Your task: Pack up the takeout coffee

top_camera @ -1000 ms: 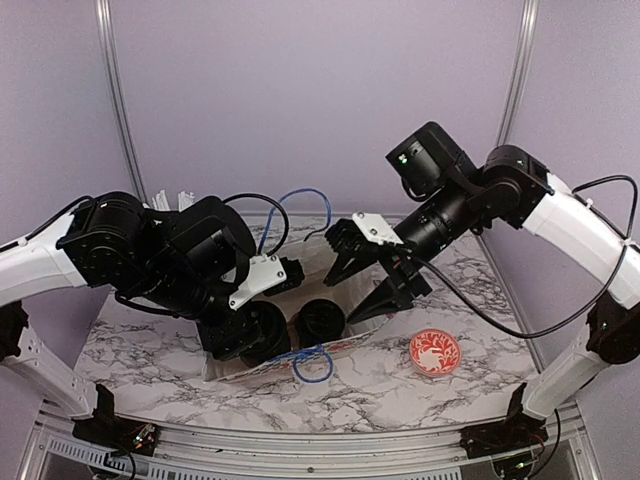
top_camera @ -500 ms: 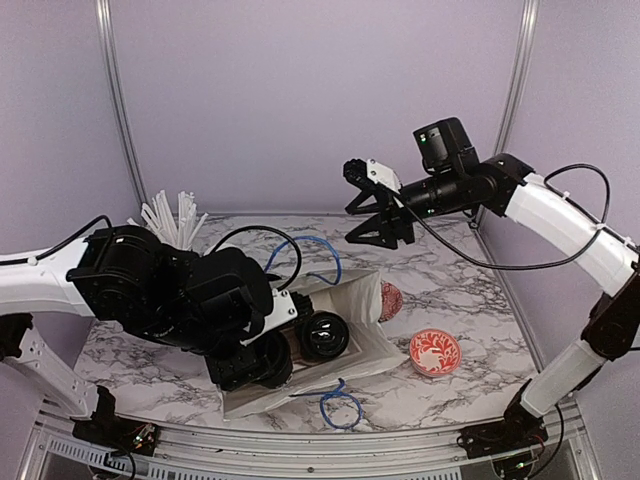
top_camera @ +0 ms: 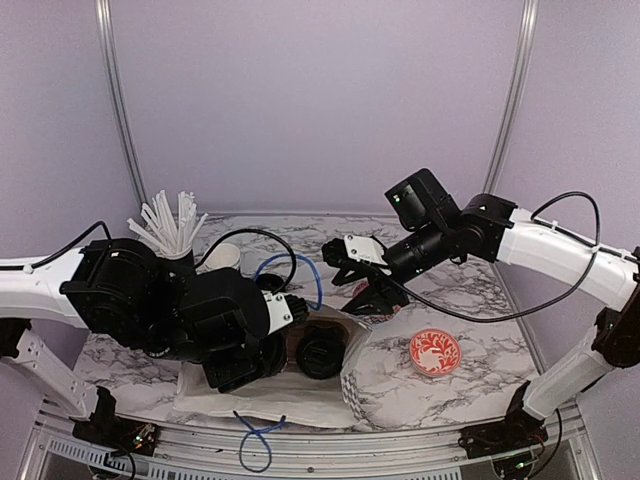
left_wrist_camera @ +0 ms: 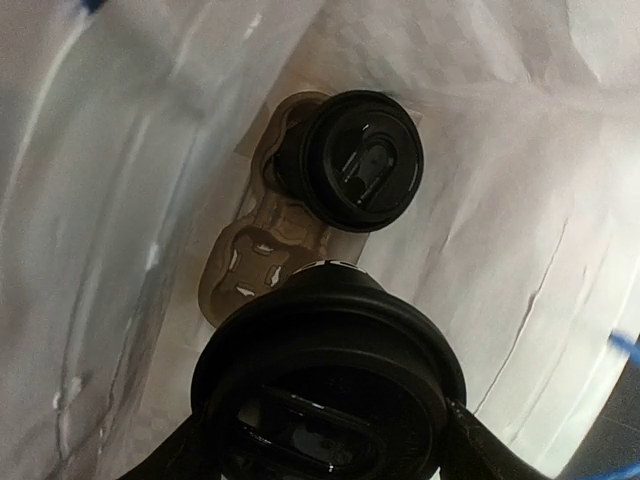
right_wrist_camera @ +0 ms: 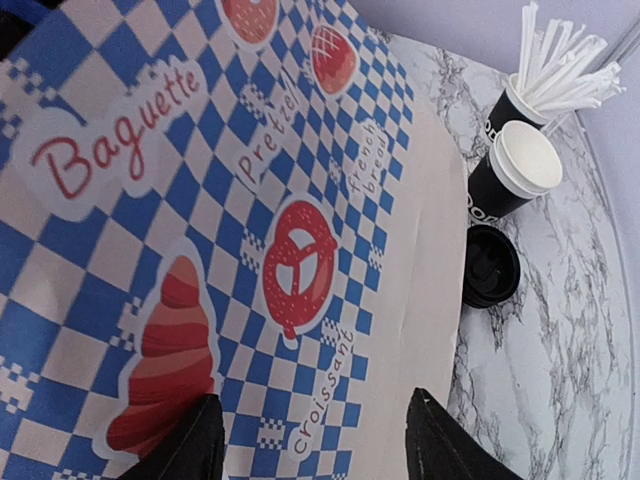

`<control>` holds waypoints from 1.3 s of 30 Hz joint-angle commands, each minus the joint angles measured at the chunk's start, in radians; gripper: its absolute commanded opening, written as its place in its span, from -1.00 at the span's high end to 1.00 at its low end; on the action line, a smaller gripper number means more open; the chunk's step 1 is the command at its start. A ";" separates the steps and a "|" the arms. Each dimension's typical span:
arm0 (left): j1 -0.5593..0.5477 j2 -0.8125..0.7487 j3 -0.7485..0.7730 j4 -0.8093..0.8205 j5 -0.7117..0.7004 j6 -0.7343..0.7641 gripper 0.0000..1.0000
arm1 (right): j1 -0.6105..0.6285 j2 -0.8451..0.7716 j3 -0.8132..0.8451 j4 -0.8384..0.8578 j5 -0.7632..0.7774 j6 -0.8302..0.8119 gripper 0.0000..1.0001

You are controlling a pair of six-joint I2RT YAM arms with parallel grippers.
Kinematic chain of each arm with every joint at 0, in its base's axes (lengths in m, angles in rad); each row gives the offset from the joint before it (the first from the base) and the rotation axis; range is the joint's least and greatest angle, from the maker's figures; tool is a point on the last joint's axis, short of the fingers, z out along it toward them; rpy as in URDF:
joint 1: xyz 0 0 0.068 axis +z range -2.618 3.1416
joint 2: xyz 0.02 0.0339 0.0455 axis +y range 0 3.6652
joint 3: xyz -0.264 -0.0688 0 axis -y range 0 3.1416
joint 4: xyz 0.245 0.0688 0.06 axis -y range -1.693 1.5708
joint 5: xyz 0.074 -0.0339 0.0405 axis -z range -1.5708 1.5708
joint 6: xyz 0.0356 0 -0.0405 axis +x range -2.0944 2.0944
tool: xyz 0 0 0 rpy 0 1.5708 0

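Deep inside the paper bag (top_camera: 290,405), which stood upright on the surface (top_camera: 470,390), the left claw (left_wrist_camera: 325,440) was clenched around a lidded coffee cup (left_wrist_camera: 330,340). Just beyond it, a second lidded cup (left_wrist_camera: 352,160) sat in a cardboard carrier (left_wrist_camera: 245,270). The right claw (right_wrist_camera: 315,440) hung released over the bag's printed side, grasping nothing. At the far left, an unlidded cup (right_wrist_camera: 520,165) stood beside a loose lid (right_wrist_camera: 490,265) and the straw cup (right_wrist_camera: 505,105).
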 commanded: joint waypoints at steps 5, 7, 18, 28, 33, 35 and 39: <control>-0.043 -0.024 -0.048 0.025 -0.142 0.036 -0.13 | 0.003 -0.037 0.008 0.007 0.077 -0.013 -0.22; -0.044 -0.035 -0.073 0.038 -0.156 0.040 -0.13 | -0.024 -0.022 0.027 0.018 0.063 -0.004 -0.23; -0.015 -0.107 -0.191 0.207 -0.250 0.163 -0.11 | -0.195 0.217 0.210 0.082 0.027 0.055 -0.27; 0.038 -0.227 -0.380 0.444 -0.269 0.277 -0.06 | -0.202 0.443 0.378 0.052 -0.007 0.108 -0.27; 0.060 -0.243 -0.470 0.564 -0.245 0.342 -0.06 | -0.204 0.510 0.418 0.027 -0.027 0.115 -0.27; 0.070 -0.238 -0.490 0.585 -0.237 0.359 -0.06 | -0.204 0.518 0.424 0.024 -0.036 0.118 -0.26; 0.098 -0.230 -0.528 0.634 -0.215 0.397 -0.06 | -0.205 0.523 0.424 0.021 -0.042 0.121 -0.26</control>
